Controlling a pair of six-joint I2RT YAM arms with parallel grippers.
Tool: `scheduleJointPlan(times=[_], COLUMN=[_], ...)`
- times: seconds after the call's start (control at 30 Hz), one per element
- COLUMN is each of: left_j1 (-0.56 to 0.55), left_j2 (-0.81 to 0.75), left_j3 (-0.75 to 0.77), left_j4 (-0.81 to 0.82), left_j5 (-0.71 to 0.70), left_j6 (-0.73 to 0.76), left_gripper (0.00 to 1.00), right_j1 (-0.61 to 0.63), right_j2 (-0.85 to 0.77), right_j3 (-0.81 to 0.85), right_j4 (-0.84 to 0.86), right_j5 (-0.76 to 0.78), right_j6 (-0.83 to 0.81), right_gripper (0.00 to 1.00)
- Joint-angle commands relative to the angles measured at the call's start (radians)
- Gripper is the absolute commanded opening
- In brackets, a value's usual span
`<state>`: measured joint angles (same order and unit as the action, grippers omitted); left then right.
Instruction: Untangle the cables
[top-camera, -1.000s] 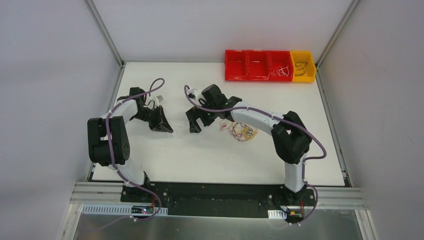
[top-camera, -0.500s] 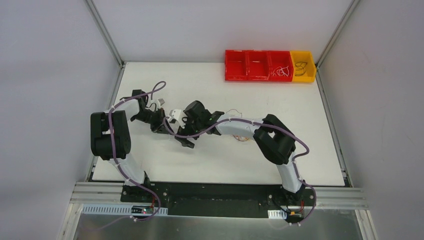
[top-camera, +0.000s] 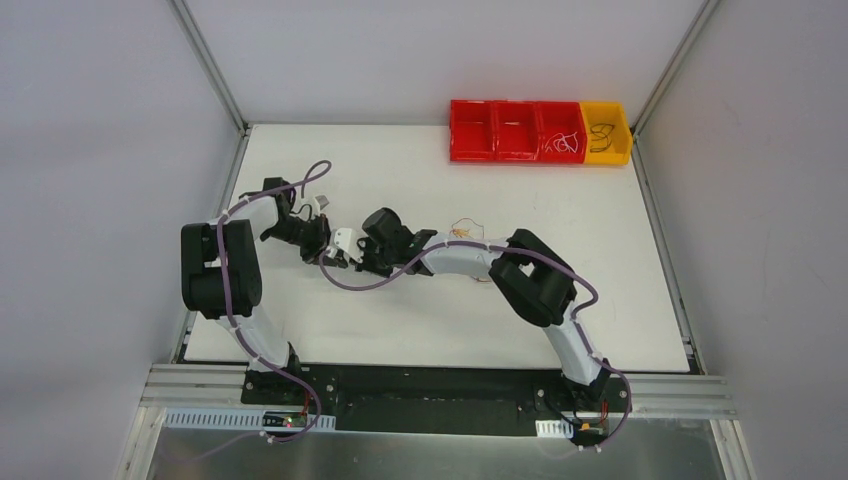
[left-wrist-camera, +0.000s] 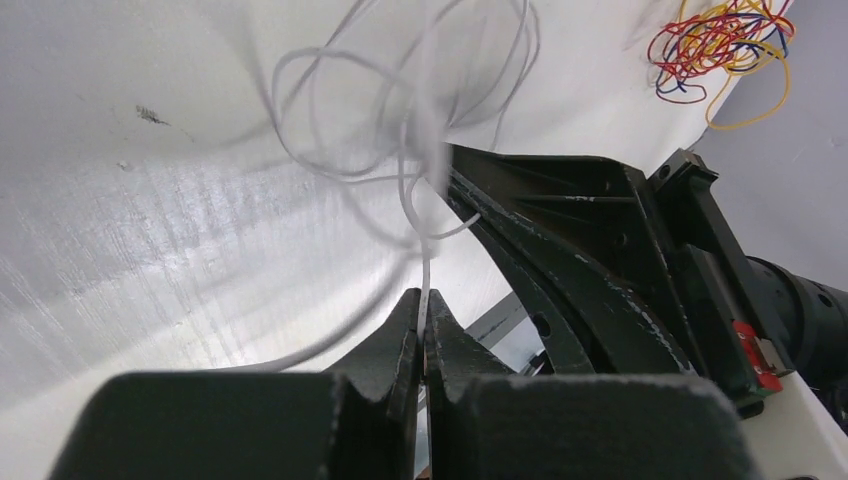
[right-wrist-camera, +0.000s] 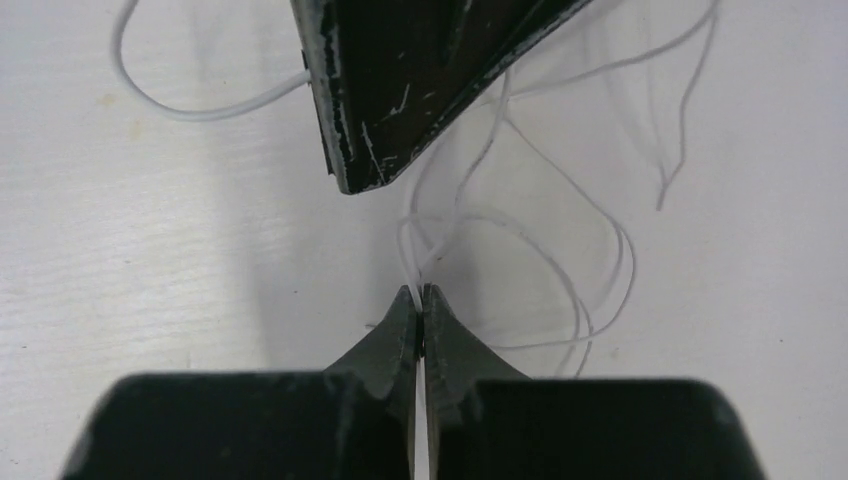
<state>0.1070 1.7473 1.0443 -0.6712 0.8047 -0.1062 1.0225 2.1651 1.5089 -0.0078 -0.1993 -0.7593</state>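
Observation:
A thin white cable (left-wrist-camera: 400, 130) hangs in loose loops between my two grippers, which meet tip to tip left of the table's middle. My left gripper (left-wrist-camera: 424, 300) (top-camera: 322, 250) is shut on one strand of it. Facing it, my right gripper (right-wrist-camera: 420, 292) (top-camera: 350, 263) is shut on another strand of the white cable (right-wrist-camera: 560, 260). The left gripper's fingers (right-wrist-camera: 400, 80) fill the top of the right wrist view. A clump of red, yellow, orange and blue cables (left-wrist-camera: 720, 45) lies on the table behind the right arm, with only a few strands (top-camera: 463, 228) showing from above.
A red bin (top-camera: 515, 130) with three compartments and a yellow bin (top-camera: 605, 132) stand at the back right, each holding a coiled cable. The right arm (top-camera: 470, 255) stretches across the table's middle. Walls close in the left and right sides.
My right arm shifted a little left and down beside the left gripper and its jaws went from open to shut on the white cable. The left gripper barely moved.

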Motion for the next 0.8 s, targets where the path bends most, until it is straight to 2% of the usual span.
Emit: scheduleJointPlan(times=[0.0,0.1,0.37,0.43,0.5,0.77], left_j1=[0.013,0.013,0.05,0.069,0.073,0.072], left_j2=[-0.04,-0.074,-0.183,-0.209,-0.238,-0.326], left_j3=[0.041,0.056,0.185,0.227,0.26,0.28], left_j4=[-0.045,-0.065,-0.079,-0.079,-0.083,-0.084], left_j5=[0.044,0.073,0.035,0.004,-0.037,-0.08], left_j6=[0.024,0.024,-0.012,-0.026,-0.024,-0.011], left_gripper=[0.01,0.2,0.71,0.94,0.99,0.99], right_j1=[-0.002,-0.01,-0.102,-0.149,-0.211,-0.53], right_j2=[-0.033,-0.124,-0.304,-0.346,-0.384,-0.463], right_j3=[-0.002,-0.027,0.055,0.085,0.119,0.329], right_j4=[0.002,-0.017,-0.264,-0.325,-0.379,-0.496], right_j5=[0.056,0.086,0.067,0.042,0.017,-0.088], right_j6=[-0.026,-0.024,0.062,0.094,0.123,0.27], right_gripper=[0.0,0.0,0.0,0.0,0.0,0.0])
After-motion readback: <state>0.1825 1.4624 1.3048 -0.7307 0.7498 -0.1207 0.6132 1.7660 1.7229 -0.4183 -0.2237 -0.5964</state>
